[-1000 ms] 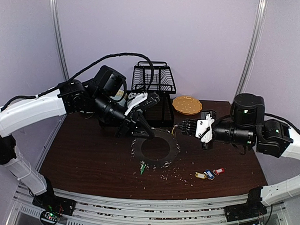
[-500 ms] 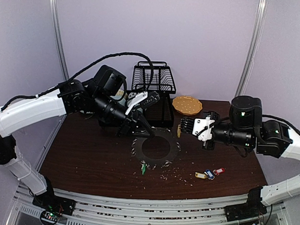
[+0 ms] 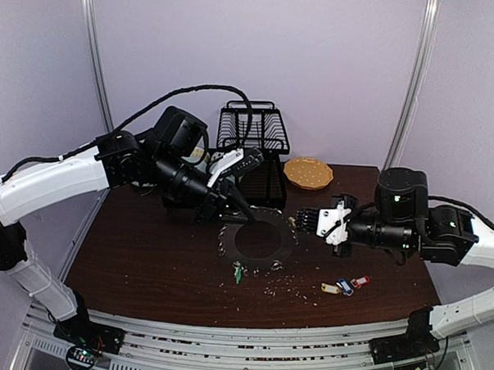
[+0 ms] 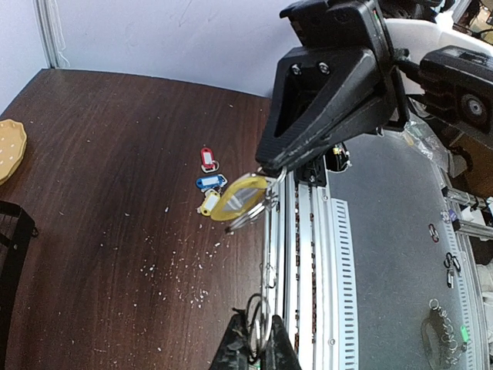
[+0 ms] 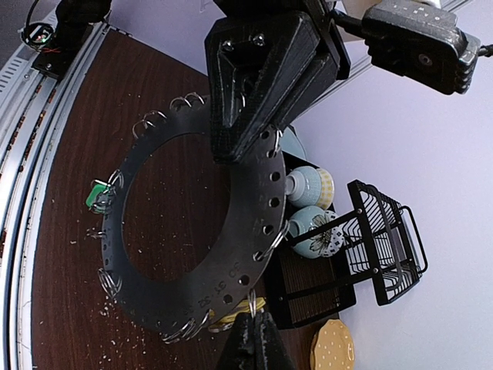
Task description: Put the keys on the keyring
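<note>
My left gripper (image 3: 229,210) is clamped shut on the far rim of the keyring (image 5: 254,223), a flat grey disc with a wide hole and small metal rings round its edge. The disc stretches from that gripper across to my right gripper (image 3: 297,222), which meets the right side of the rim.

My right gripper is pinched fully closed on a yellow key (image 4: 240,196). The key's tag sits right at the gripper's tips, against the disc's rim and beside one split ring (image 5: 250,302). I cannot tell whether the key is threaded onto that ring.

A green key (image 3: 237,274) hangs from the rim on the side toward my bases, a little to the left.

Three loose keys (image 3: 344,286), tagged red, blue and yellow, lie together on the dark worktop (image 3: 145,262). They are on the base side of my right gripper, well apart from the disc. Pale crumbs (image 3: 288,287) are scattered between the disc and those keys.

Beyond my left gripper stands a black wire rack (image 3: 251,132) with two cups (image 5: 308,189) by it. Beyond my right gripper lies an orange scalloped plate (image 3: 307,172).
</note>
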